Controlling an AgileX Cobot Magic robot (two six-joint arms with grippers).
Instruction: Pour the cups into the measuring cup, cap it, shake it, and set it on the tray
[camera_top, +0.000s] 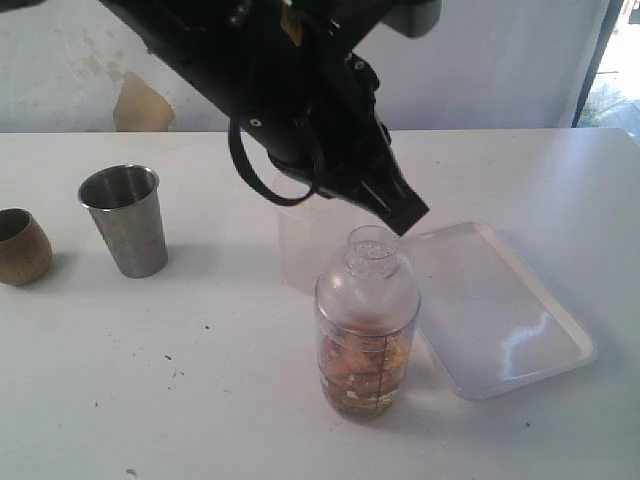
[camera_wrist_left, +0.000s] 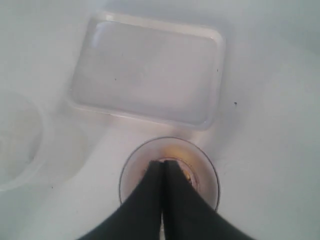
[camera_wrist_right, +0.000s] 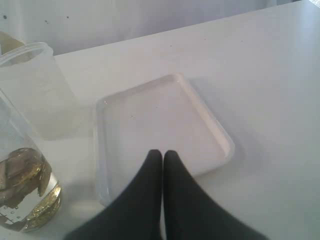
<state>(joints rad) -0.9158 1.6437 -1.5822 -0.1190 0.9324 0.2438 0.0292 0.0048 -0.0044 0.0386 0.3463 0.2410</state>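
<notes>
The measuring cup (camera_top: 366, 330) stands upright on the table just left of the tray (camera_top: 500, 300), not on it. It holds amber pieces in liquid and wears a clear domed lid with an open threaded neck. My left gripper (camera_top: 405, 215) hangs shut and empty right above that neck; in the left wrist view its tips (camera_wrist_left: 162, 162) sit over the measuring cup's round top (camera_wrist_left: 132, 172). The steel tumbler (camera_top: 125, 220) and the wooden cup (camera_top: 20, 247) stand upright at the far left. My right gripper (camera_wrist_right: 163, 152) is shut and empty in front of the tray, with the measuring cup (camera_wrist_right: 22, 190) beside it.
A frosted unmarked cup (camera_top: 298, 250) stands right behind the measuring cup, under the left arm, and shows in both wrist views (camera_wrist_left: 20, 145) (camera_wrist_right: 35, 95). The tray (camera_wrist_left: 150, 70) holds nothing. A white wall runs along the table's far edge.
</notes>
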